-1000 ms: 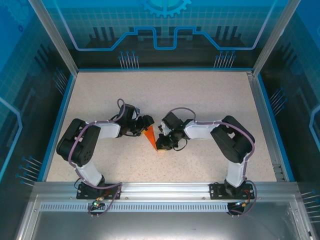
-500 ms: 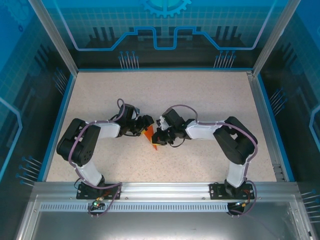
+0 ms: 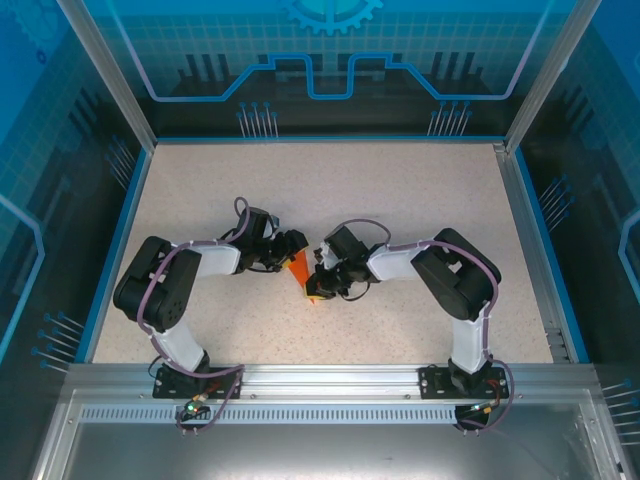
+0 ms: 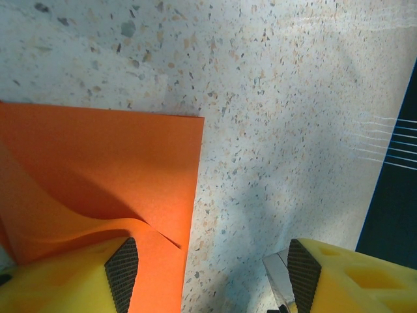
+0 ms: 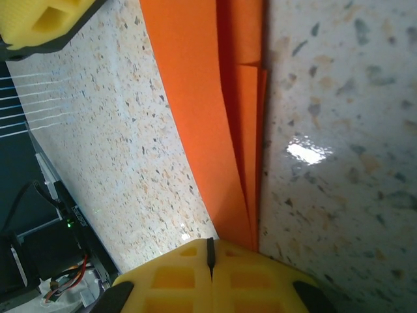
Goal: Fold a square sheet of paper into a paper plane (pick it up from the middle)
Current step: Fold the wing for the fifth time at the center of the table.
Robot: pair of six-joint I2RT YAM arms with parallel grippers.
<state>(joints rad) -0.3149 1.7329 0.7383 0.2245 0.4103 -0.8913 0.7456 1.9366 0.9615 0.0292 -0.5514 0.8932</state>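
- Top view: both arms are bent inward and meet at the middle of the speckled table (image 3: 400,200). The left gripper (image 3: 296,248) and right gripper (image 3: 318,284) sit close together, and the orange paper (image 3: 298,268) is between them.
- Paper location: it lies on the table at the centre, a narrow folded shape running from just beside the left gripper down to the right gripper. We see a small orange bit at its near end, below the right gripper.
- Left wrist view: the left gripper (image 4: 212,270) has its jaws spread wide with bare table (image 4: 273,98) between them. One yellow finger (image 4: 65,280) sits over the orange paper (image 4: 98,163). The sheet is buckled into a raised ripple just ahead of that finger, and the other finger is clear of the paper.
- Right wrist view: the right gripper (image 5: 210,261) has its fingers pressed together, leaving only a thin seam. The orange paper (image 5: 195,98) shows several stacked layers with a long crease, tapering towards these fingertips.
- The narrow end of the paper reaches the right fingertips. We cannot tell whether any layer is caught between the pads.
- A yellow finger of the left gripper (image 5: 39,23) shows at the upper left corner of the right wrist view, near the paper's far edge.
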